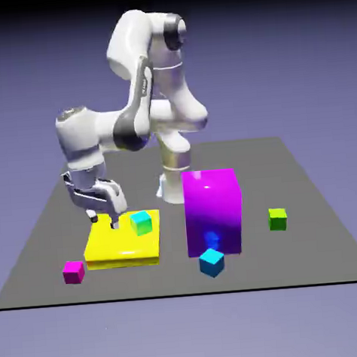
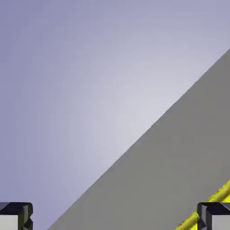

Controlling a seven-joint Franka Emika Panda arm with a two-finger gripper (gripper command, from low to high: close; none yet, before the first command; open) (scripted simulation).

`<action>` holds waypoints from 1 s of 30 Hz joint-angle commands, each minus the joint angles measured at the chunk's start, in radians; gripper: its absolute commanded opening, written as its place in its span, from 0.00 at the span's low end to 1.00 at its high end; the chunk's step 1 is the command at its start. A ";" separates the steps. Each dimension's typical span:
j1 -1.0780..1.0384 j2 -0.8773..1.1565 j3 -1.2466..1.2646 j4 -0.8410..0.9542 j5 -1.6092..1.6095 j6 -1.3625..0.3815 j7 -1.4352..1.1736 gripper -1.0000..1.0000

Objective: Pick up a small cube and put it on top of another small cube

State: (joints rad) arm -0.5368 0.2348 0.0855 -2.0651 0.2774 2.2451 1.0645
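Note:
The small magenta cube (image 1: 73,272) rests on the grey table near the front at the exterior view's left. The other small cube, cyan-blue (image 1: 211,262), lies in front of the tall purple block (image 1: 212,211). My gripper (image 1: 104,218) hangs open just above the far left corner of the yellow slab (image 1: 122,245), behind and to the right of the magenta cube, with nothing between its fingers. In the hand view the two fingertips (image 2: 16,216) stand wide apart at the bottom corners, with only grey table (image 2: 170,170), backdrop and a strip of the yellow slab (image 2: 211,204) showing. Neither cube appears there.
A teal-green cube (image 1: 141,223) sits on the yellow slab, just to the right of my gripper. A lime-green cube (image 1: 278,219) lies to the right of the purple block. The table's front edge (image 1: 183,294) runs just in front of the magenta and cyan cubes.

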 commanded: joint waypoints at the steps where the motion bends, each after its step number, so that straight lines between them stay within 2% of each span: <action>1: -0.025 0.036 0.004 0.034 0.013 -0.036 0.015 0.50; 21: -0.512 0.750 0.080 0.695 0.259 -0.738 0.302 0.50; 26: -0.477 0.758 0.091 0.570 0.282 -0.604 0.260 0.50; 27: -0.477 0.758 0.091 0.570 0.282 -0.604 0.260 0.00; 30: -0.497 0.753 0.084 0.643 0.268 -0.682 0.284 0.00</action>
State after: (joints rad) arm -1.0341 0.9883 0.1699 -1.4225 0.5475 1.5635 1.3485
